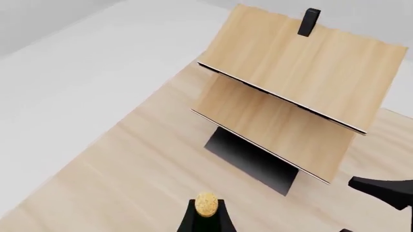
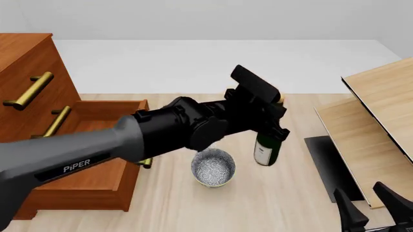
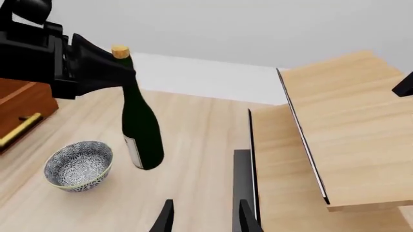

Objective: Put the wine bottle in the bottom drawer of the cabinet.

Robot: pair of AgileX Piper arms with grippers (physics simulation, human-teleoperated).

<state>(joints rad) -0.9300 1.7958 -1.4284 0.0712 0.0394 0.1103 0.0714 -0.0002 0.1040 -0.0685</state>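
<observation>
Currently the wine bottle (image 3: 140, 130) is gripped at its neck, just under the cork (image 3: 120, 51), by the left gripper (image 3: 106, 67), whose fingers are clenched around it. The bottle is tilted slightly, with its base close to the tabletop (image 2: 277, 203); whether it touches cannot be told. It sits just beside the speckled bowl (image 2: 213, 167), on the bowl's right in the front view, and apart from the cabinet (image 2: 26, 72) at the left edge of the tabletop. The bottom drawer (image 2: 96, 159) is pulled out, its brass handle mostly hidden behind the left arm. The two upper drawers are shut, brass handles (image 2: 29, 91) visible. The right gripper (image 3: 203, 215) is held low near the front right of the tabletop, fingers spread and nothing held between them. Pale slanted wood panels (image 2: 380, 116) stand on the right, with a dark panel (image 2: 329, 166) at their foot. From the left wrist view only the cork and bottle neck can be seen between the fingers.
</observation>
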